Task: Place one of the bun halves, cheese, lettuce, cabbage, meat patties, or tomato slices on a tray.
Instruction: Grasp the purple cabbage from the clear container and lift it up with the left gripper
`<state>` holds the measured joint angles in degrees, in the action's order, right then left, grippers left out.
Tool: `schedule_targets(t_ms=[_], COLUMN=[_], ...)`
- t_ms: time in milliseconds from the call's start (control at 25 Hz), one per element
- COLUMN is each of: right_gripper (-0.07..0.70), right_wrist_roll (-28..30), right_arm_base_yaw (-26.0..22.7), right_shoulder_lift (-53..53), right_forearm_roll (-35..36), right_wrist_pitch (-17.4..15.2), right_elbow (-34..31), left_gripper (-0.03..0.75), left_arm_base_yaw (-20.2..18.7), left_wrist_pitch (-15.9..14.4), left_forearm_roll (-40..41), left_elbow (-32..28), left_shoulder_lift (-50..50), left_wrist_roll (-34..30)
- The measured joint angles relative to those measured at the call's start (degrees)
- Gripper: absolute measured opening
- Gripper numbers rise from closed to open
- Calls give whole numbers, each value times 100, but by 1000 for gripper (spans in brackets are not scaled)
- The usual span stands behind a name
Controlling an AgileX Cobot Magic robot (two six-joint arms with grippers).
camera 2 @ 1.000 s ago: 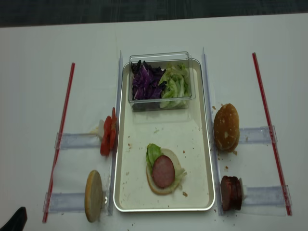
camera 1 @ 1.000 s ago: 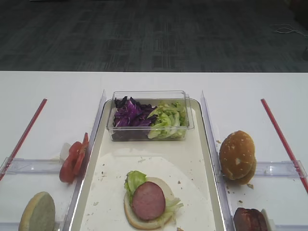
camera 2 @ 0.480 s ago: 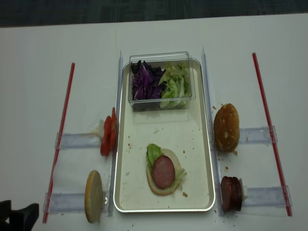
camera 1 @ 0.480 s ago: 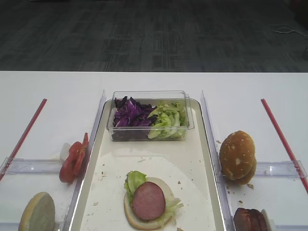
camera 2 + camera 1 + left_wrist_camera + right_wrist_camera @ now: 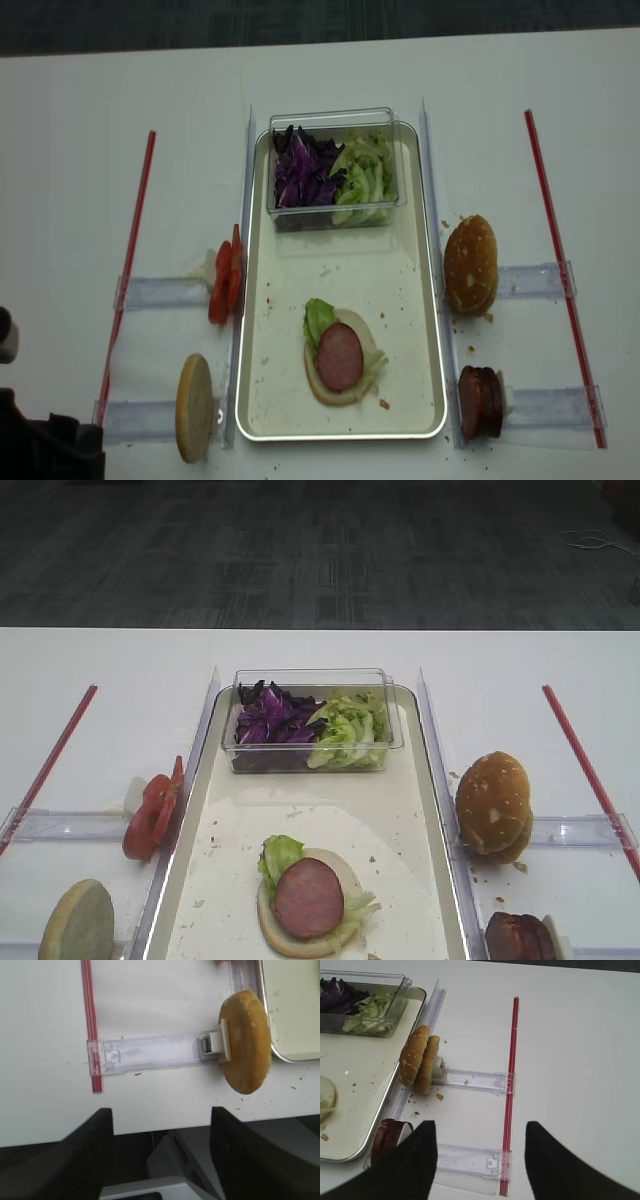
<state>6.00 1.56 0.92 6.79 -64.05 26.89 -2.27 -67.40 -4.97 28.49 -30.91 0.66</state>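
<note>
White table, left end effector spread.

Long cream tray holding an open bun half topped with lettuce and a meat patty, purple cabbage tubbed at its far end.

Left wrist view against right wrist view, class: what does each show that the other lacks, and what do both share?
Only the left wrist view shows the pale bun half standing on edge at its clear holder. Only the right wrist view shows the seeded bun halves, the meat patties, the tub with cabbage and lettuce. Both show the tray edge, a red strip and open pincer fingers.
</note>
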Motion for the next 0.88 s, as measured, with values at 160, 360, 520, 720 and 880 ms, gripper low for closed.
schedule_targets(t_ms=[160, 360, 520, 720, 880], right_gripper=[405, 405, 405, 405, 405], right_wrist_roll=[0, 0, 0, 0, 0], right_arm_base_yaw=[0, 0, 0, 0, 0], right_shoulder_lift=[0, 0, 0, 0, 0], right_forearm_roll=[0, 0, 0, 0, 0], right_wrist_pitch=[0, 0, 0, 0, 0], right_elbow=[0, 0, 0, 0, 0], left_gripper=[429, 429, 429, 429, 429], left_arm_base_yaw=[0, 0, 0, 0, 0], left_wrist_pitch=[0, 115, 367, 597, 766], left_forearm_roll=[0, 0, -3, -48, -97], left_elbow=[142, 394, 684, 1234, 1716], left_shoulder_lift=[-311, -892, -1456, -2361, -3054], left_wrist_roll=[0, 0, 0, -128, -224])
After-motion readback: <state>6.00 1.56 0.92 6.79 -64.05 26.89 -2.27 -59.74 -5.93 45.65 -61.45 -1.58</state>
